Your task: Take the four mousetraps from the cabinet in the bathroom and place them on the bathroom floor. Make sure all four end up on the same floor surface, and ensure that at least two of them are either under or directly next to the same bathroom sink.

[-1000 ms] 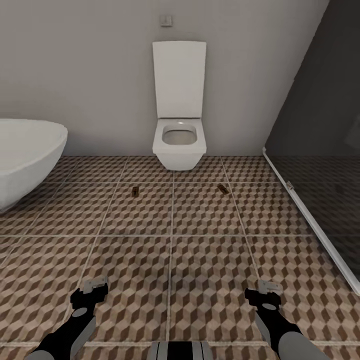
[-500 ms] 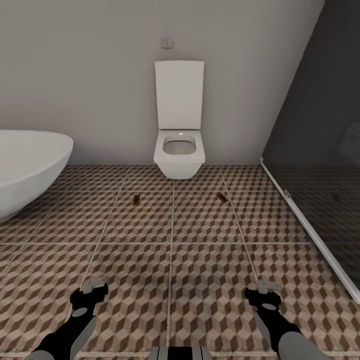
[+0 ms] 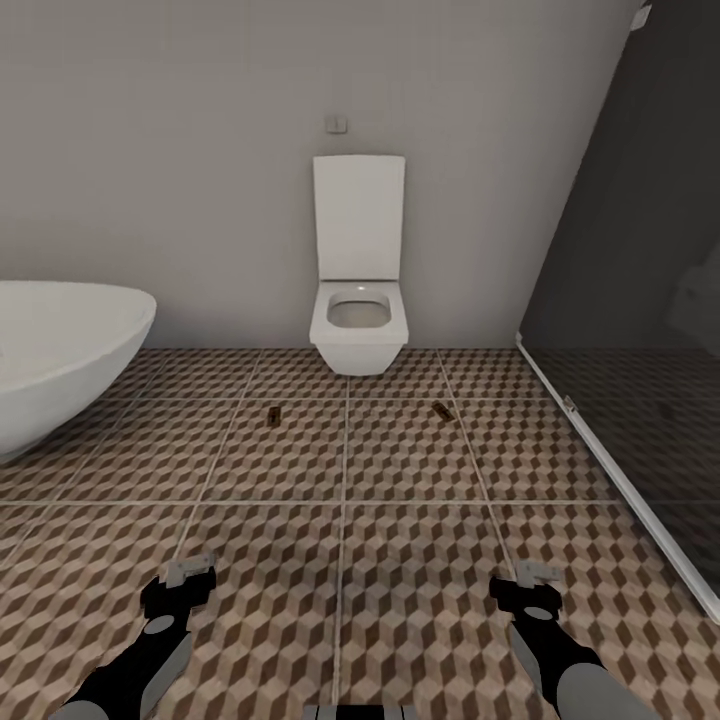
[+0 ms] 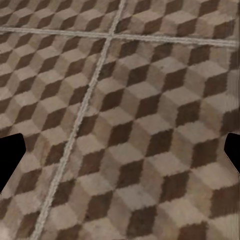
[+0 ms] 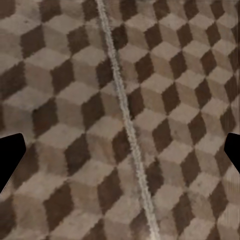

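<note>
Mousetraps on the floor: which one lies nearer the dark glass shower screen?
The right mousetrap, lying angled, right of the toilet; the other mousetrap sits toward the bathtub.

Matt tiled bathroom floor [image 3: 400,560], glossy toilet [image 3: 358,330]

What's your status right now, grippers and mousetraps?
Left gripper and right gripper open, empty. Two mousetraps on bathroom floor: one, another, before the toilet. Nothing blocking.

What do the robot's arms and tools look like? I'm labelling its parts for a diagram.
Both arms are glossy black with pale grey cylindrical forearm segments. The left tool and right tool have black wrist bodies ending in light grey metal fingers. In the wrist views the fingertips appear as black wedges. No cables or markings show.
</note>
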### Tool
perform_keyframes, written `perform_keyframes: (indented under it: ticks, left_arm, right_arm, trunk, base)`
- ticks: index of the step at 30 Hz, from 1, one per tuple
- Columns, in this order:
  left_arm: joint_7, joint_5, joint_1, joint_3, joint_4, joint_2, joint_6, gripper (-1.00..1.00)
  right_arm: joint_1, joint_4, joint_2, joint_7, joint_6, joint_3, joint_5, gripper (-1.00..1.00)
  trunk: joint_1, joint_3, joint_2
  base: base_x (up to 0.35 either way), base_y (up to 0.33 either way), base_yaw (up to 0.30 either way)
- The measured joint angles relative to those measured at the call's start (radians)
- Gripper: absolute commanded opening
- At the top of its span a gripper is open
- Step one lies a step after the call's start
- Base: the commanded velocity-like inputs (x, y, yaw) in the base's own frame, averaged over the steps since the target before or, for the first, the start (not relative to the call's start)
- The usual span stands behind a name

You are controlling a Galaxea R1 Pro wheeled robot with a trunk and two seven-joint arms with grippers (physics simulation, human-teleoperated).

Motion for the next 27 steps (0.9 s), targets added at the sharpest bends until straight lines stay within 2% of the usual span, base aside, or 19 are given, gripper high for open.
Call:
perform_keyframes:
  ticks: [27]
  left_arm:
    - [0.0, 0.001, 0.0, 0.0, 0.002, 0.0, 0.0, 1.0]
  right_arm:
    - [0.0, 0.0, 0.004, -0.002, 0.002, 0.001, 0.004, 1.0]
  trunk:
    - [-0.012, 0.104, 0.006]
  base:
    - [0.0, 0.0, 0.0]
